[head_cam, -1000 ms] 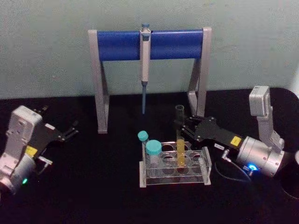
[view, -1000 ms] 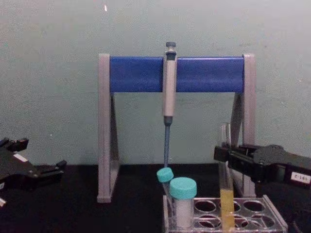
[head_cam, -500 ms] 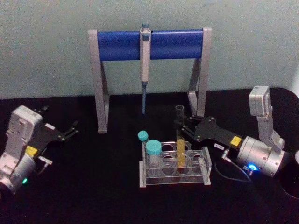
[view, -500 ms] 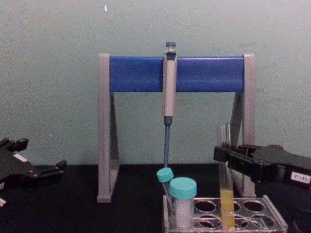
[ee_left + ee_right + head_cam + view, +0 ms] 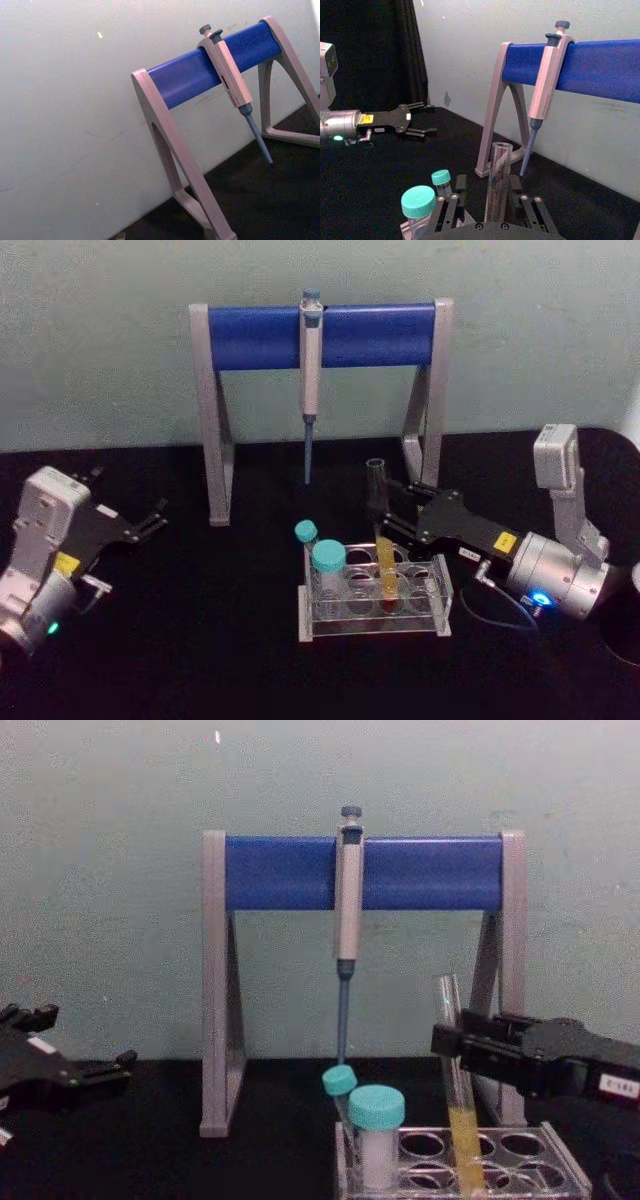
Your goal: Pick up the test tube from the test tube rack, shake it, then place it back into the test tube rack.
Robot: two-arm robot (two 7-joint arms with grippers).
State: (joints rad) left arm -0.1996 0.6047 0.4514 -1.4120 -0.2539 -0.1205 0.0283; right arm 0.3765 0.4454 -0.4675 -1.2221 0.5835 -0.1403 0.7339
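The test tube [image 5: 381,540], long clear glass with yellow-orange liquid [image 5: 465,1150] low in it, stands in the clear test tube rack [image 5: 440,592]. It leans with its open top toward the left, and its lower end is still inside a rack hole. My right gripper [image 5: 380,512] reaches in from the right and is opening around the tube's upper half [image 5: 452,1042]. The right wrist view shows the glass [image 5: 499,175] between the two fingers. My left gripper [image 5: 128,495] rests open at the table's left, far from the rack.
Two teal-capped tubes [image 5: 327,558] stand in the rack's left end. Behind the rack stands a tall grey-and-blue pipette stand [image 5: 250,337] with a pipette [image 5: 310,360] hanging from its bar. The black table [image 5: 200,640] ends at a pale wall.
The right gripper has tipped the test tube, moving its top to the left and slightly up. The left arm has not moved.
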